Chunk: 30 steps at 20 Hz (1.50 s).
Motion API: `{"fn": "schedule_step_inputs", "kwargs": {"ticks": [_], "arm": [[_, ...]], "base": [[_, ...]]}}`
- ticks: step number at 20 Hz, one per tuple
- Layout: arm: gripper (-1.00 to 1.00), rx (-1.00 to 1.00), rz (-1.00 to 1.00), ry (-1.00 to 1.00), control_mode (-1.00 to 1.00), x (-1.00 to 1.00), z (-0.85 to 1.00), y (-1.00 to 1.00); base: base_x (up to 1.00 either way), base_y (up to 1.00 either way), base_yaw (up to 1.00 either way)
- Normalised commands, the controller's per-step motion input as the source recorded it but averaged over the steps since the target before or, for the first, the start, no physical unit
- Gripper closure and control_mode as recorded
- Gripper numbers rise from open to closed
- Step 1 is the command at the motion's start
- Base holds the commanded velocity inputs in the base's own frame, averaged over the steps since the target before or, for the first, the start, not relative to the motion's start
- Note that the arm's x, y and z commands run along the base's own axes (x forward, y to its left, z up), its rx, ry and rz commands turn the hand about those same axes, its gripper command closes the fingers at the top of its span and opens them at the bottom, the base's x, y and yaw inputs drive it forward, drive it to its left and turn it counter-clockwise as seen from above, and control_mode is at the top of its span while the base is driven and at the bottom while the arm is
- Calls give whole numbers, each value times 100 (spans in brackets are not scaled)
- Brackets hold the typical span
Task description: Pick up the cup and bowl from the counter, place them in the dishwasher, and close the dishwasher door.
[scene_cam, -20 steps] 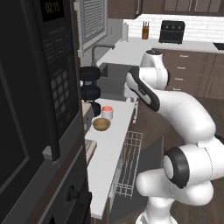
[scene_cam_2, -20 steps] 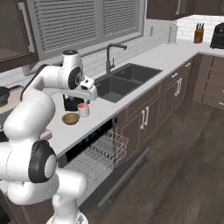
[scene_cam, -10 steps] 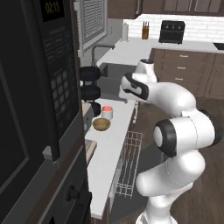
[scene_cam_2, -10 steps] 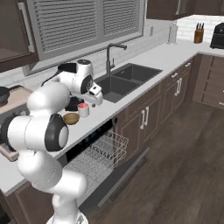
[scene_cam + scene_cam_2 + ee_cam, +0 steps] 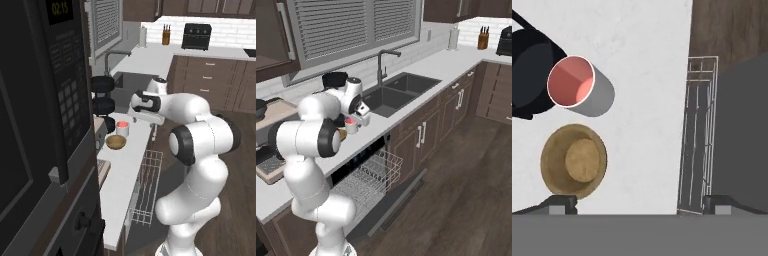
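The white cup [image 5: 572,82] with its red inside stands on the pale counter [image 5: 647,60], and the tan bowl [image 5: 574,161] sits just beside it. My gripper [image 5: 639,205] hangs open above the counter's front edge, to the side of both, with nothing between its fingertips [image 5: 562,202]. From the left base, the gripper [image 5: 141,120] is just right of the cup [image 5: 122,128] and bowl [image 5: 116,142]. In the right base view the gripper [image 5: 363,119] is close beside the cup [image 5: 351,125]. The dishwasher door [image 5: 401,200] lies folded down, with the white wire rack [image 5: 368,177] pulled out.
Black round stacked things [image 5: 102,95] stand right behind the cup, also dark in the hand view [image 5: 529,75]. The sink [image 5: 396,92] and faucet [image 5: 381,60] lie further along the counter. A black oven [image 5: 35,100] fills the near left. The rack [image 5: 147,185] juts into the aisle.
The arm has swung down and left, bringing the hand from high over the sink area to just above the counter beside the cup. The jaws stay open.
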Motion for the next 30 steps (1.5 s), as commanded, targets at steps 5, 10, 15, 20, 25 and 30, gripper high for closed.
{"fn": "schedule_step_inputs", "kwargs": {"ticks": [5, 10, 15, 20, 25, 30], "arm": [[-100, 0, -10, -1, -100, 60, -36, 22], [-100, 0, -12, -1, -100, 56, -20, 13], [-100, 0, -10, 0, -100, 45, -19, 13], [-100, 0, -7, 0, -100, 32, -24, 6], [-100, 0, -6, 0, -100, 37, -32, 9], [-100, 0, -4, 0, -100, 37, -33, 7]], "base": [[0, 0, 0], [0, 0, 0], [0, 0, 0], [0, 0, 0], [0, 0, 0], [0, 0, 0]]}}
